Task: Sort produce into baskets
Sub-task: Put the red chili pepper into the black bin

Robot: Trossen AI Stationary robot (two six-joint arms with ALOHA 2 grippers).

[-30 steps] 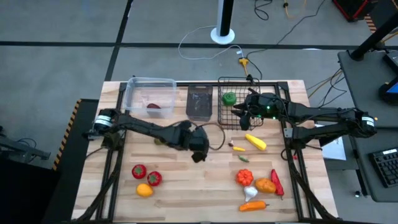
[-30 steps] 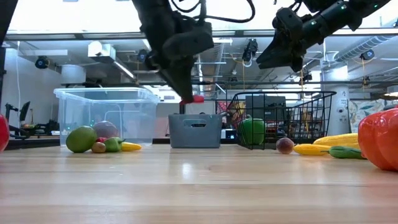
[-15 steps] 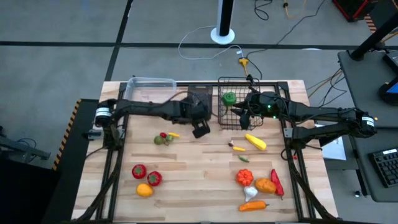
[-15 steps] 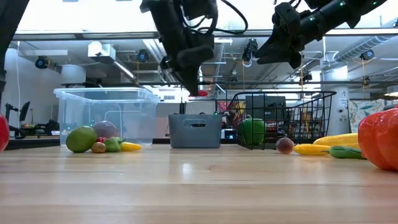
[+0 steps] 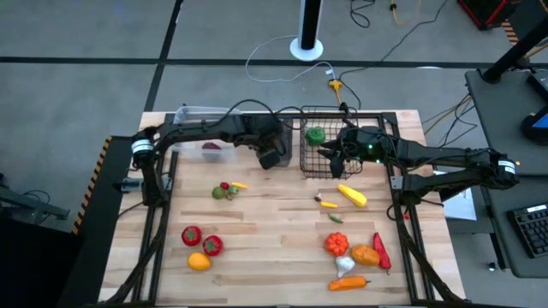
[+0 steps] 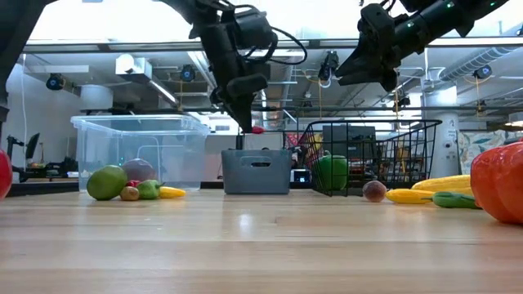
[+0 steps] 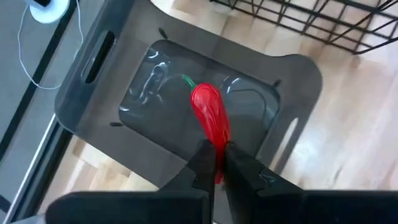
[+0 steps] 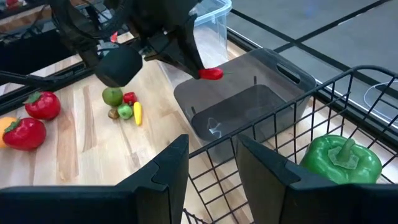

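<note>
Left wrist view: my left gripper, clamped on the red chili, has swung over the dark bin at 12 o'clock; drop is next.

Both arms are matt black, built of slim tubular links joined by thicker rounded joints. The left arm carries a silver-grey ring at its base joint, and a thin black cable loops over its wrist. The right arm shows a small green light near its wrist and a pale band at its base end. Each ends in two dark, flat, angular fingers.
</note>
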